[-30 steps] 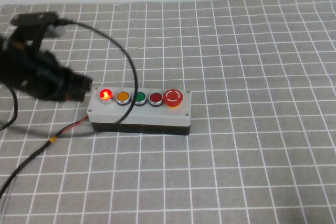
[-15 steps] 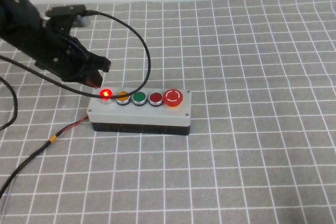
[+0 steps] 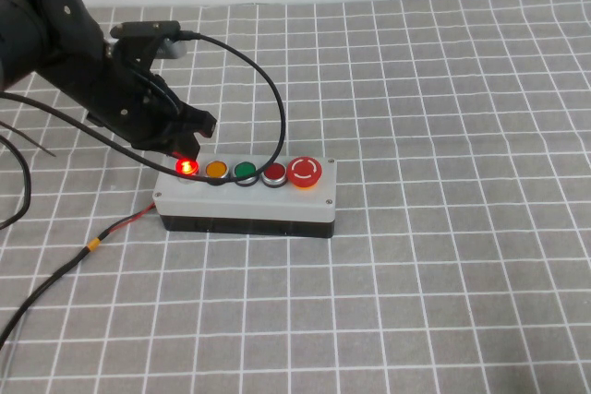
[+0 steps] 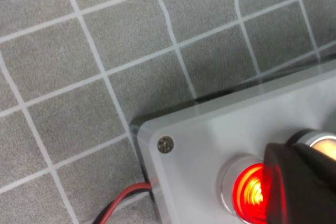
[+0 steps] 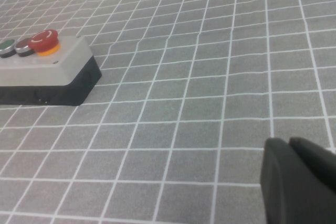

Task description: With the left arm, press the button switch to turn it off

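A: Left gripper [image 3: 189, 131] position relative to the button box [image 3: 245, 208]?

B: It sits over the box's left end, just behind and above the button switch [image 3: 187, 167]. In the left wrist view the black fingertip [image 4: 299, 182] overlaps the edge of the switch [image 4: 249, 192]; actual contact cannot be confirmed. The fingers look closed together, with no gap seen between the tips in the high view.

A: Switch state?

B: Glowing bright red inside its pale collar. It is the leftmost of the five buttons on the box's grey lid.

A: Rest of the row?

B: Moving away from the switch along the lid: orange button [image 3: 216, 171], green button [image 3: 245, 171], dark red button [image 3: 274, 173], then the large red mushroom button [image 3: 306, 171] with white arrows at the far end. The lid screw [image 4: 165, 144] sits at the box corner nearest the switch.

A: Cabling?

B: The left arm [image 3: 69, 57] carries a black cable [image 3: 263, 80] that loops up from the wrist and passes in the air over the row of buttons, curving back to the arm. A red and black wire pair [image 3: 125, 225] leaves the box's left end and runs across the grey checked tablecloth [image 3: 443, 283].

A: Right gripper [image 5: 302, 182]?

B: Only seen in its own wrist view, low over the cloth and well clear of the box [image 5: 47, 80] on the mushroom-button side. Its two dark fingers lie side by side, together, holding nothing.
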